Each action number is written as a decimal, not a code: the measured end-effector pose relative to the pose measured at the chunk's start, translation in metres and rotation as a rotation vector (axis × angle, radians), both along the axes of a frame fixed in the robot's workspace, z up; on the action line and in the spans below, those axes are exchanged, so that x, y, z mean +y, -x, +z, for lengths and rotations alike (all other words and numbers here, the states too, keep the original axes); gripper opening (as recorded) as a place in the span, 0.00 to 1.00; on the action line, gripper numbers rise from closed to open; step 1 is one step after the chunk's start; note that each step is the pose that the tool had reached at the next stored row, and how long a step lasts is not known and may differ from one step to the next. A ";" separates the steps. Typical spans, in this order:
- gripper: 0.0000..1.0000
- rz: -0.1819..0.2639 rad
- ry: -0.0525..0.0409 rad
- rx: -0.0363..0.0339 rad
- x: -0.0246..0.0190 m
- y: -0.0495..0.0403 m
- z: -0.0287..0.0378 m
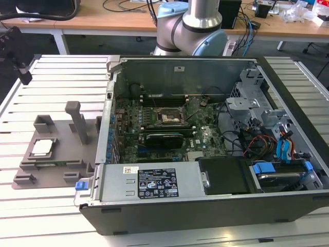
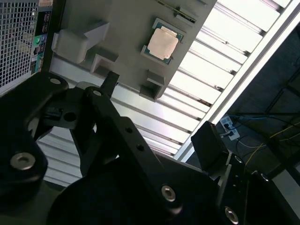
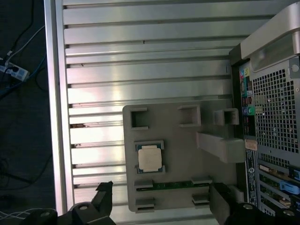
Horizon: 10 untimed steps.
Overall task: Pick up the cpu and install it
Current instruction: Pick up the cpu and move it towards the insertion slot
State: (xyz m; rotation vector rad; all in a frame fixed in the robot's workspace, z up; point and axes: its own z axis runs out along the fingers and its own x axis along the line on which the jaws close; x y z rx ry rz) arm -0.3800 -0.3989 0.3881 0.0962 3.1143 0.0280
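The cpu (image 1: pixel 43 146) (image 3: pixel 150 158) (image 2: pixel 162 44) lies flat, silver top up, in a square recess of the grey plastic tray (image 1: pixel 61 135) (image 3: pixel 178 140) (image 2: pixel 122 28), at the exterior view's left. High above the table's far left corner hangs my gripper (image 1: pixel 15 49). In both wrist views it is open, its black fingertips (image 3: pixel 105 194) (image 2: pixel 110 80) spread wide with nothing between them. The gripper (image 3: pixel 164 201) (image 2: pixel 159 112) is well above the tray and touches nothing. The motherboard's black socket frame (image 1: pixel 167 117) sits inside the open computer case (image 1: pixel 205 134).
A green memory stick (image 3: pixel 173 184) rests in a slot of the tray near the cpu. Upright grey posts (image 1: pixel 77 119) rise from the tray. The slatted aluminium table (image 1: pixel 56 77) ends in an edge (image 3: pixel 54 117), with cables on the floor beyond.
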 end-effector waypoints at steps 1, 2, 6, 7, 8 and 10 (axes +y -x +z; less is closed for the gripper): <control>0.82 0.000 0.0000 0.0000 0.0000 0.0000 0.0000; 0.76 0.000 0.0000 0.0000 0.0000 0.0000 0.0000; 0.69 0.001 -0.0002 0.0000 0.0000 0.0000 -0.0001; 0.69 0.001 -0.0003 -0.0001 0.0001 0.0000 -0.0006; 0.69 0.001 -0.0003 -0.0001 0.0000 0.0000 -0.0011; 0.69 0.001 -0.0003 0.0000 0.0000 0.0000 -0.0021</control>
